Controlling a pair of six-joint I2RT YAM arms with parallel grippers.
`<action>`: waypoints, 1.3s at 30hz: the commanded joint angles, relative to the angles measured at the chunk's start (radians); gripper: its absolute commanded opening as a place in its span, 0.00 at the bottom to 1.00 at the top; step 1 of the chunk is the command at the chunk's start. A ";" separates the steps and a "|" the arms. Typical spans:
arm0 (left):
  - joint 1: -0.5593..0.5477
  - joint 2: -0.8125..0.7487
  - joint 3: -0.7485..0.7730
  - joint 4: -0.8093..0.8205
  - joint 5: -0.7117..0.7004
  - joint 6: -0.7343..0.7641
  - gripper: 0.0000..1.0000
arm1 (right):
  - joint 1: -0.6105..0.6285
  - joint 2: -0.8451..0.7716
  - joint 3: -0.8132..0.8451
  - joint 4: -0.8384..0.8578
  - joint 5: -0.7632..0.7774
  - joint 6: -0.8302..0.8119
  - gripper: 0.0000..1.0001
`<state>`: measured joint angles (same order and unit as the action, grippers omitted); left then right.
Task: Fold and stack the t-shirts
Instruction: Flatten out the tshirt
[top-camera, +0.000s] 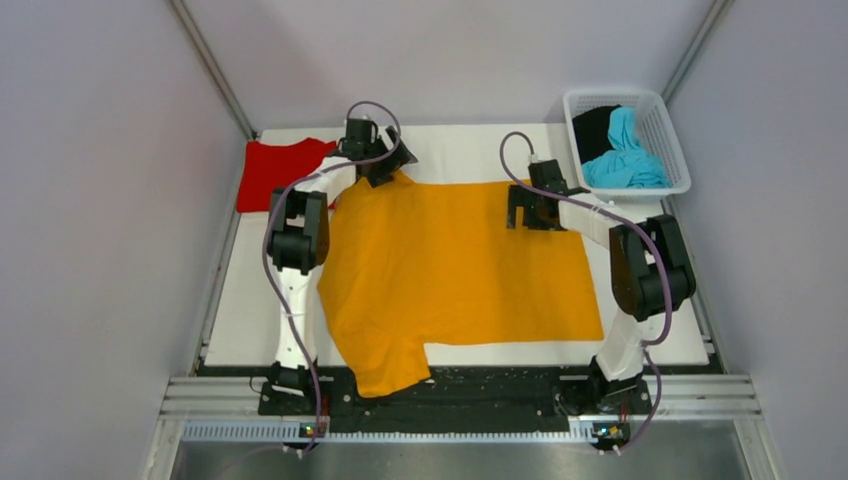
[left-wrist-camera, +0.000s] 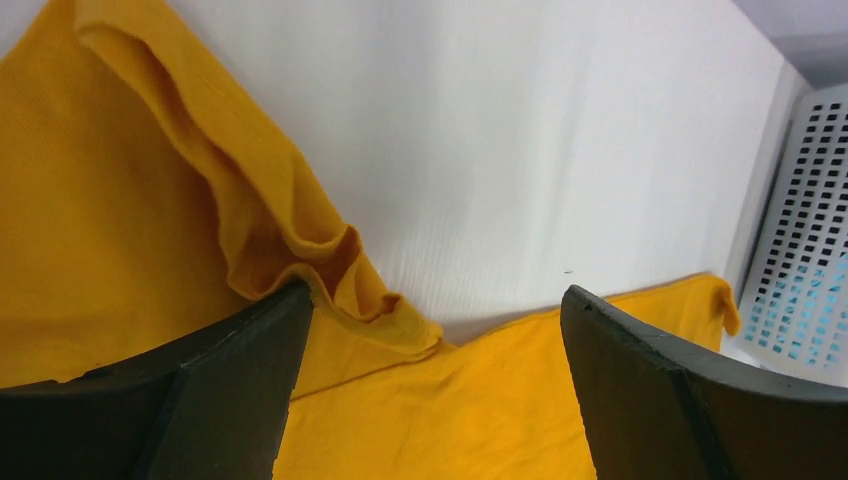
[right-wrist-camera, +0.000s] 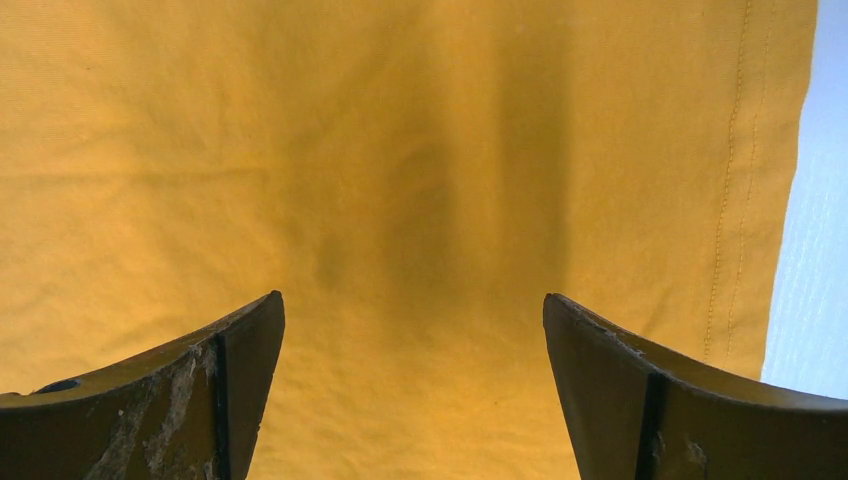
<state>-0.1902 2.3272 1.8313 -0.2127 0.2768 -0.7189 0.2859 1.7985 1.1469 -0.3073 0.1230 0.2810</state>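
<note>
An orange-yellow t-shirt (top-camera: 460, 270) lies spread flat over the middle of the table, one sleeve hanging toward the near edge. My left gripper (top-camera: 385, 165) hovers open at its far left corner, where a sleeve (left-wrist-camera: 300, 230) is bunched up next to the left finger (left-wrist-camera: 230, 380). My right gripper (top-camera: 525, 210) stands open over the shirt's far right part, with flat fabric (right-wrist-camera: 400, 200) under it and the stitched hem (right-wrist-camera: 740, 200) at the right. A folded red t-shirt (top-camera: 275, 170) lies at the back left. A cyan-blue t-shirt (top-camera: 625, 155) and a black one (top-camera: 595, 130) sit crumpled in the basket.
The white mesh basket (top-camera: 672, 135) stands at the back right corner, and its wall (left-wrist-camera: 800, 260) shows at the right of the left wrist view. White table surface (top-camera: 460, 150) runs behind the orange shirt. Grey walls enclose the table on three sides.
</note>
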 joint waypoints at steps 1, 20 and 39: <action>-0.004 0.041 0.087 0.088 0.010 -0.048 0.99 | 0.005 0.019 0.063 -0.001 0.031 -0.017 0.99; -0.043 -0.015 0.348 -0.009 -0.124 0.159 0.99 | -0.004 0.013 0.131 -0.012 0.092 0.018 0.99; -0.046 -0.478 -0.362 -0.080 -0.234 0.225 0.99 | -0.049 0.337 0.451 0.026 0.176 -0.063 0.99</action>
<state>-0.2363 1.8591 1.5032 -0.2630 0.0528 -0.5014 0.2592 2.0777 1.5066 -0.2840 0.2417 0.2577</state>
